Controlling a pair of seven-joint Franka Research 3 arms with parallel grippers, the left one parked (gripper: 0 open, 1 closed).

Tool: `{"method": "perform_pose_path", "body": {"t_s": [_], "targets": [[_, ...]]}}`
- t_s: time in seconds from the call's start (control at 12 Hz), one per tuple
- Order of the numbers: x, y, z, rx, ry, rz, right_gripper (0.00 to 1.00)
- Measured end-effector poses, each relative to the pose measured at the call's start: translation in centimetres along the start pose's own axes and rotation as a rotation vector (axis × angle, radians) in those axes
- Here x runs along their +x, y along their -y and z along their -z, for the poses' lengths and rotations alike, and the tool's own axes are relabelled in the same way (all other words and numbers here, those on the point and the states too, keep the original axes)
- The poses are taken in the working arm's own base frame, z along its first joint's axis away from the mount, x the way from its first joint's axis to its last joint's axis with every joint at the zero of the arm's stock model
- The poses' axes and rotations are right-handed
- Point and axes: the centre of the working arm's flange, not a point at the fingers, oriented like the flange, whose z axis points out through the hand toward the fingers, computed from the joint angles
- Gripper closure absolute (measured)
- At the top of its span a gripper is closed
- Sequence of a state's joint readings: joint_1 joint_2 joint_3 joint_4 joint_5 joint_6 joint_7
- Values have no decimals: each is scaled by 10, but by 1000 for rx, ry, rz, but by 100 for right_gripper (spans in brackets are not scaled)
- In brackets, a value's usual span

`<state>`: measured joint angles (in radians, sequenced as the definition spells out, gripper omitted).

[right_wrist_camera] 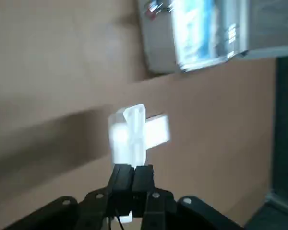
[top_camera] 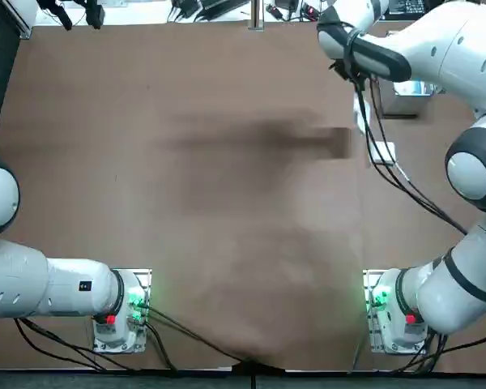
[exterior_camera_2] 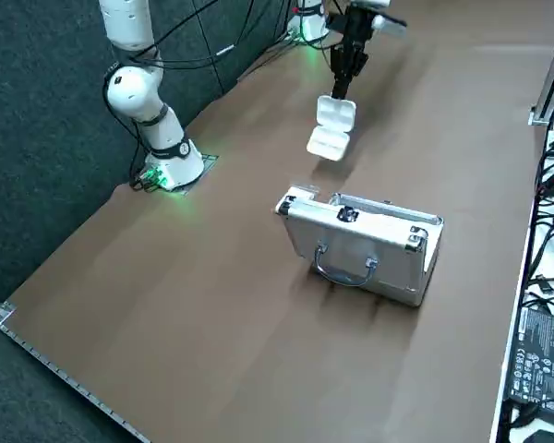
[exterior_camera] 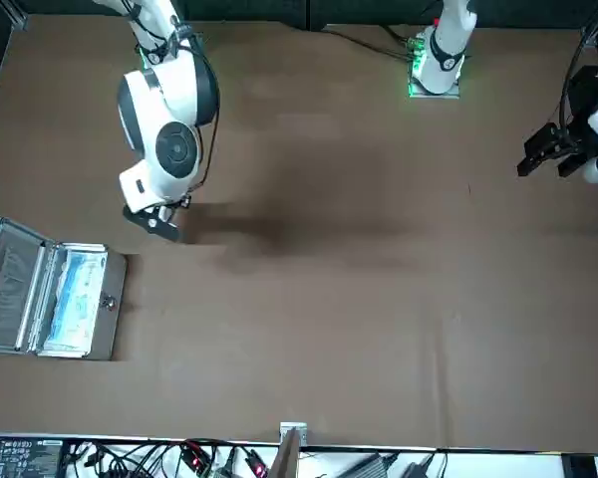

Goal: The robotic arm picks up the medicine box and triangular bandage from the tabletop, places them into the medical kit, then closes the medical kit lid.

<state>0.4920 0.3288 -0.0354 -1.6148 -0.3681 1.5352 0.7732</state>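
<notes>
The tool (right_wrist_camera: 133, 168) of the right arm (exterior_camera: 159, 119) has its two fingers nearly together, and between their tips it pinches the open white box by one end. The box is above the table (top_camera: 227, 243), beside the kit (exterior_camera: 80, 304), and seems to be in the air. The kit stands open, with its lid (exterior_camera: 8, 289) leaning out to the robot's right.

I judge that the next step is to carry the box over the kit. Because only one end is pinched, the hard box could swing or slip out if the arm turns quickly. If it is not raised enough, its hanging end could catch on the kit's wall and push the kit away. Lowered too near the hinge side, it might rest on the edge and later prevent the lid from closing.

The box points downward from the fingertips, its long axis running from the grip to the free end, a little slanting toward the robot's base side in the right side view. The kit's long axis runs away from the arm's base, toward the far table edge.
</notes>
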Motion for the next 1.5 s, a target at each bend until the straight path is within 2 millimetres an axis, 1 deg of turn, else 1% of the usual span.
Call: {"method": "perform_pose_path", "body": {"t_s": [0.17,0.25,0.33,0.58,0.75,0.92,1.08,1.17,1.5], "targets": [[15,-24,9,-58,-32,29,99],[24,-36,10,-89,-52,42,99],[34,-47,7,-124,-72,53,99],[62,-76,-11,-235,-108,72,99],[77,-86,-21,-302,-138,85,99],[87,-86,-31,-372,-171,101,99],[97,-80,-44,-415,-192,117,99],[107,-74,-59,-452,-213,136,99],[123,-64,-93,-556,-226,173,99]]}}
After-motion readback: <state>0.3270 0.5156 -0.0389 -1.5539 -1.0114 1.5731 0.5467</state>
